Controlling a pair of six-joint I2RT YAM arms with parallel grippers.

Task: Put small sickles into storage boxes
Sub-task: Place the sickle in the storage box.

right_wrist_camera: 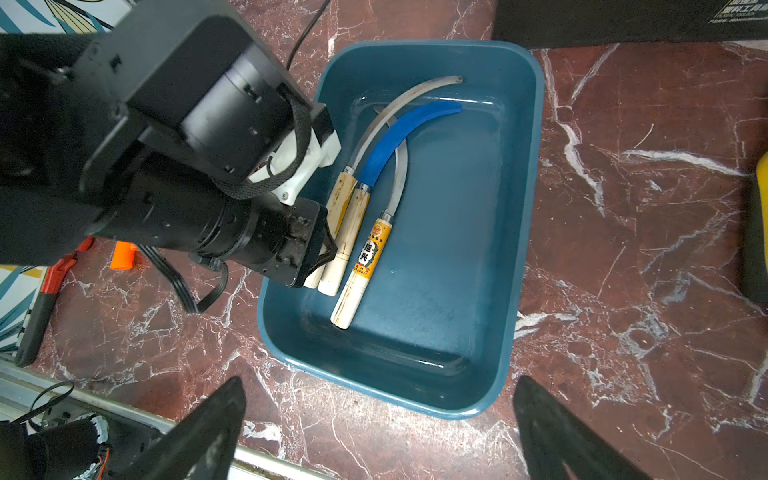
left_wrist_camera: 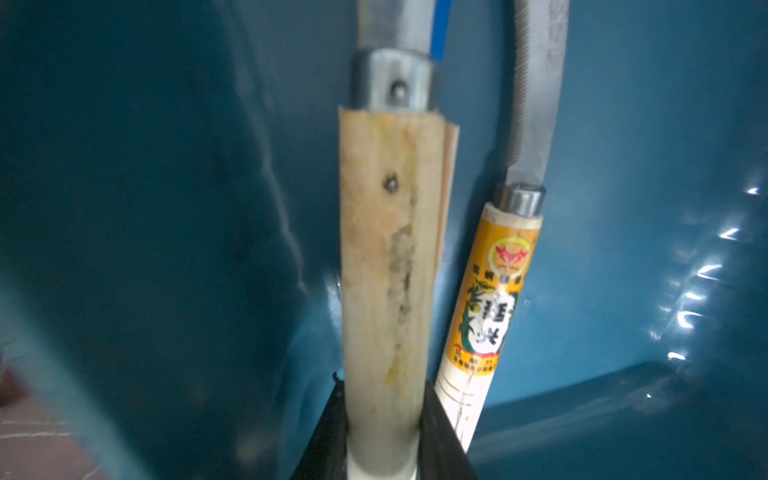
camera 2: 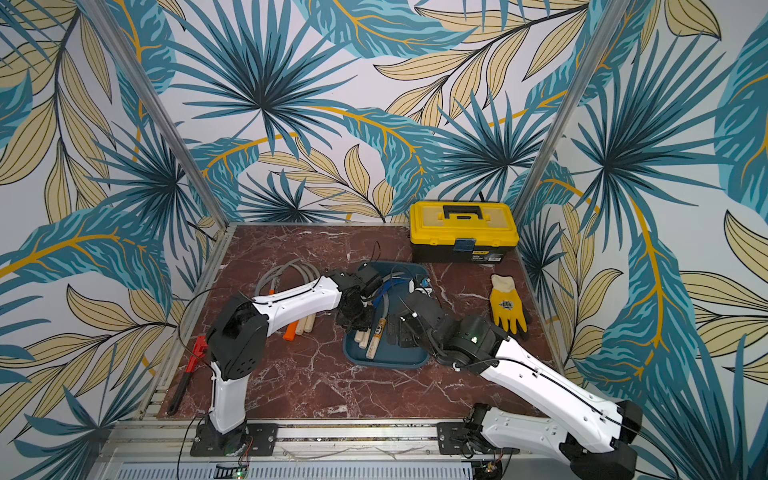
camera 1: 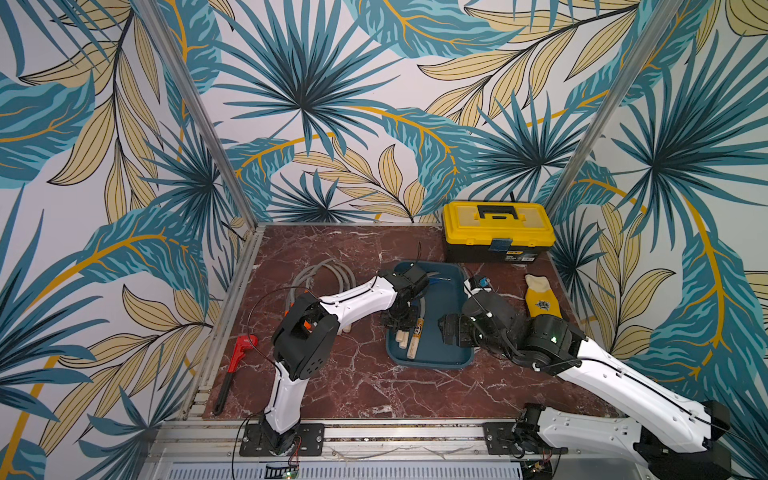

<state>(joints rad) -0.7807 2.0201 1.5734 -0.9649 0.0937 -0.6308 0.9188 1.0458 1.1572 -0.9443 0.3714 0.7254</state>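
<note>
**One gripped, two alongside, the rest outside**

Nearest the base rail, at the left edge of the red-brown marble-patterned counter [camera 1: 332, 386]: a red-headed, black-handled wrench [camera 1: 232, 374], lying flat.

On the right, the right hand [right_wrist_camera: 379, 384], its black fingers [right_wrist_camera: 208, 428] spread wide with nothing between them. Hovers above the near part of the shallow dark teal-blue plastic tray with rounded corners [right_wrist_camera: 449, 257], clear of everything in it.

Further in, over the tray's left rim, the left hand [right_wrist_camera: 330, 249]. Narrowed tight on the butt end of a short sickle with a pale wood handle and a curved grey blade [left_wrist_camera: 386, 249]. In the left wrist view, a black finger [left_wrist_camera: 442, 428] pressed against either side of that handle. Held sickle inside the tray, lengthways, blade towards the far end.

Hard against it, a second wood-handled sickle with a bright blue curved blade [right_wrist_camera: 399, 133]. Just beside that, a third sickle with a yellow-orange printed label on its handle [right_wrist_camera: 368, 257], its serrated grey blade crossing the blue one.

Left of the tray, on the bare counter, a loose bunch of further sickles [camera 2: 301, 326]. Shows one bright orange handle and several pale wood ones past the left arm, with grey blades curving away behind it.

Right of the tray and apart from it, a yellow work glove with a cream cuff [camera 1: 540, 299], flat on the counter.

Farthest back, against the leaf-patterned wall, a black toolbox with a yellow lid [camera 1: 496, 232], lid down.
</note>
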